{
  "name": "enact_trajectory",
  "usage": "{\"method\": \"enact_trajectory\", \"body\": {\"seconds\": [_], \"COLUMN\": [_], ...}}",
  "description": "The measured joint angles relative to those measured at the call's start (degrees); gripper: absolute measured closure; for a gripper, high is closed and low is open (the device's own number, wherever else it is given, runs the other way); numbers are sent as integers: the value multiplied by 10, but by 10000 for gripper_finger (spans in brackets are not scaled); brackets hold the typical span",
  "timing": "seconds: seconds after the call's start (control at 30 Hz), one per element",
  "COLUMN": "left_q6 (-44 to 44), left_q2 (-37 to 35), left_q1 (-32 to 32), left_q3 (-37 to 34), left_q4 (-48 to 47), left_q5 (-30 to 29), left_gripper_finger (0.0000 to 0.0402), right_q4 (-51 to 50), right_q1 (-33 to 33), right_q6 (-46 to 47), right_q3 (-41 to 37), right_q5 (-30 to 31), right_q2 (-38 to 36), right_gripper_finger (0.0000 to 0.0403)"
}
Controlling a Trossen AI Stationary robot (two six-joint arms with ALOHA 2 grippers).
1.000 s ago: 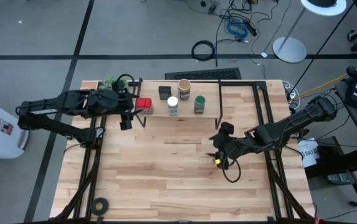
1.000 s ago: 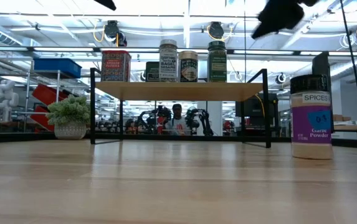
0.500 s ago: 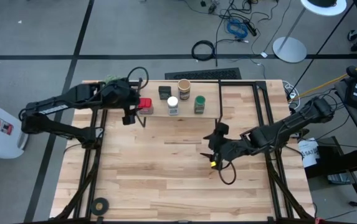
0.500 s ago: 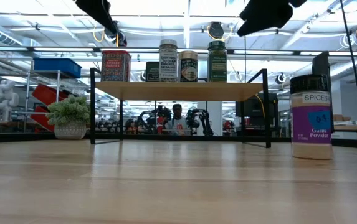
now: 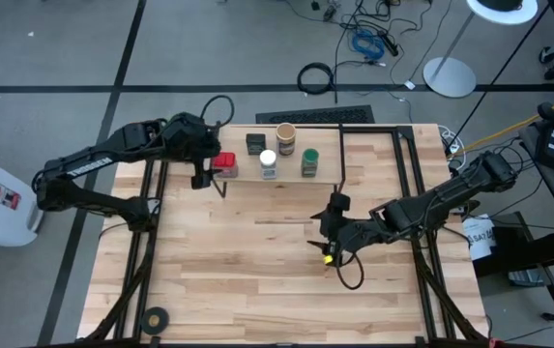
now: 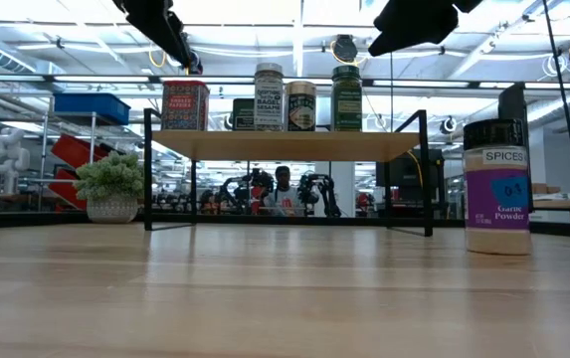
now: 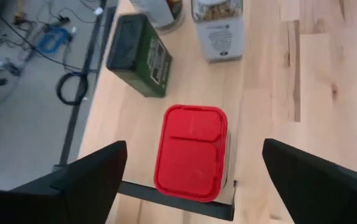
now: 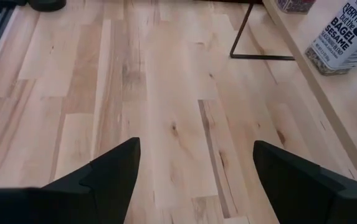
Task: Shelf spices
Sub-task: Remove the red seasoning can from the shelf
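Spices stand on the shelf (image 5: 277, 174); the left end effector (image 7: 190, 171) has spread wide, nearing the red tin (image 7: 190, 151). Right end effector (image 8: 194, 165) hangs spread and empty over the desk (image 5: 257, 280), one jar (image 6: 495, 187) left.

I have the wooden tabletop (image 5: 257, 271) in full from overhead, light planks with black rails running along both sides. At its far edge stands the shelf (image 6: 285, 145), a pale board on thin black legs. On that board, from my low camera, I count the red tin (image 6: 185, 105) at one end, then a dark square tin (image 6: 243, 113) set a little behind, a white-lidded jar (image 6: 269, 96), a tan cylinder (image 6: 300, 105) and a green-lidded jar (image 6: 346, 97). Directly on the table: a dark-lidded jar (image 6: 496, 187) labelled SPICES (garlic powder, by the label), a potted fuzzy green plant (image 6: 111, 185) beside the shelf's red-tin end, and a black tape roll (image 5: 156, 316) near the front corner.
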Motion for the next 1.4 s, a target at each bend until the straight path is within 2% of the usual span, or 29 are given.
{"method": "enact_trajectory", "body": {"seconds": [0.27,0.93,1.4], "left_q6": [9,14,28], "left_q2": [38,87,91], "left_q1": [15,26,36], "left_q3": [0,0,0], "left_q4": [-10,-14,-20], "left_q5": [35,39,47], "left_gripper_finger": [14,14,16], "right_q4": [0,-1,-1], "right_q1": [0,0,0], "right_q6": [0,-11,-11], "right_q3": [0,0,0], "right_q5": [0,0,0], "right_q2": [0,0,0], "right_gripper_finger": [103,103,103]}}
